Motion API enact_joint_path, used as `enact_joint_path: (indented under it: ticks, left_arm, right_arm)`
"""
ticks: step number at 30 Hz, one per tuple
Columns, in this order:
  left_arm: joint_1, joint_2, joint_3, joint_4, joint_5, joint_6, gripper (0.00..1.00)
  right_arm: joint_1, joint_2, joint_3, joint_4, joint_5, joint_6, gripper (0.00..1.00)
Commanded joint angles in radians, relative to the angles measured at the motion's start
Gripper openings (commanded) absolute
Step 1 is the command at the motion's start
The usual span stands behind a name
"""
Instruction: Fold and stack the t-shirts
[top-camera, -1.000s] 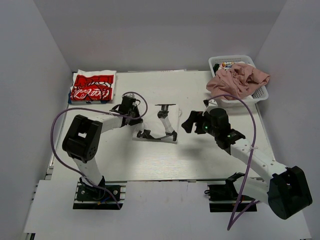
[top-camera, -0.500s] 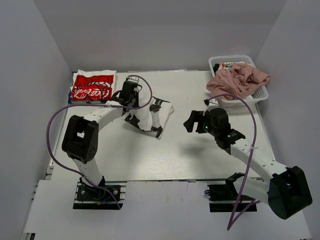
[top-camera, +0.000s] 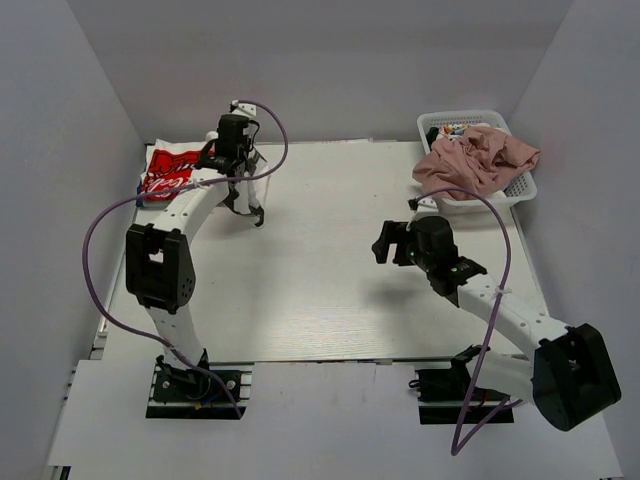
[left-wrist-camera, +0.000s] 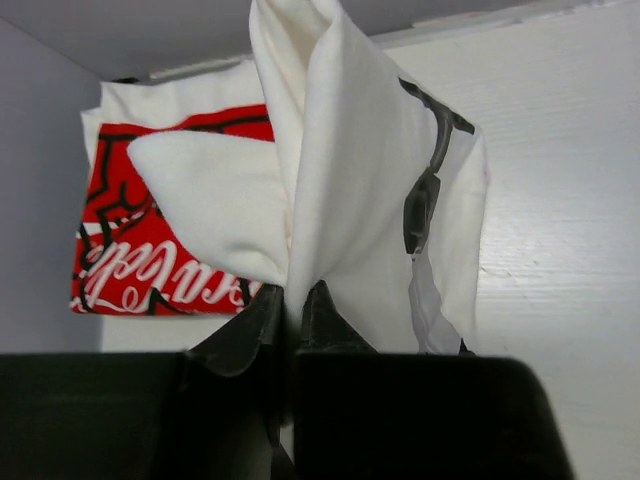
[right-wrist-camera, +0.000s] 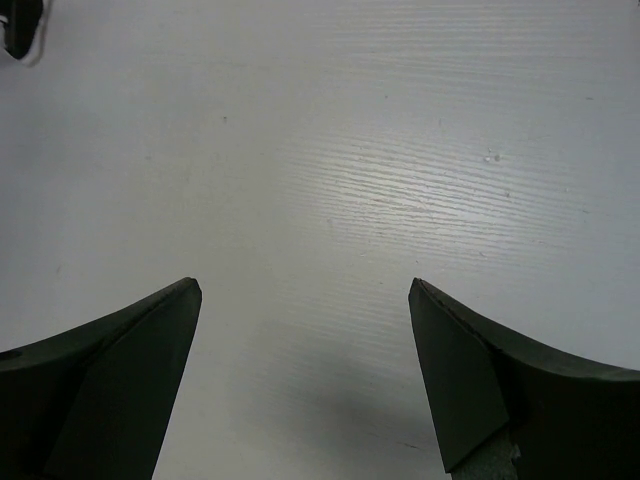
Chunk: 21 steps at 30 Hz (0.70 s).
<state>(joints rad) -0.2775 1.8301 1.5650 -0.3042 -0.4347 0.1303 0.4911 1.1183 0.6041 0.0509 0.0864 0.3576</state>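
The folded red-print t-shirt (top-camera: 183, 173) lies flat at the far left corner of the table (top-camera: 330, 300) and serves as the mark for everything else. Just beside its right edge, the left gripper (left-wrist-camera: 288, 300) is pinched nearly closed on a gathered fold of the white t-shirt (left-wrist-camera: 350, 170), which is held up off the table in a bunched, upright drape with black print along one side. In the left wrist view a rounded lobe of this white cloth covers the right part of the red lettering; whether it rests on the folded shirt or only hangs in front of it cannot be told. Well apart from the red-print t-shirt, toward the near right, the right gripper (right-wrist-camera: 303, 287) hovers over bare white tabletop, its two dark fingers (right-wrist-camera: 110, 370) spread wide and holding nothing. Across the table from the red-print t-shirt, at the far right corner, stands a white lattice basket (top-camera: 523, 186), and the dusty-pink t-shirt (top-camera: 475, 160) is heaped in it, spilling over its front left rim.
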Motion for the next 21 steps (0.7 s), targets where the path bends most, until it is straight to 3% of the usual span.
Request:
enact_joint_path:
  ticks: [1, 13, 21]
  left_arm:
    - [0.034, 0.041, 0.121, -0.009, -0.024, 0.115, 0.0]
    - [0.135, 0.196, 0.51, -0.16, 0.079, 0.203, 0.0]
    - [0.195, 0.186, 0.534, -0.193, 0.157, 0.181, 0.0]
  right_arm:
    - [-0.002, 0.027, 0.036, 0.035, 0.029, -0.026, 0.9]
    - [0.0, 0.156, 0.094, 0.059, -0.076, -0.017, 0.9]
    - [0.0, 0.17, 0.108, 0.064, -0.109, -0.008, 0.9]
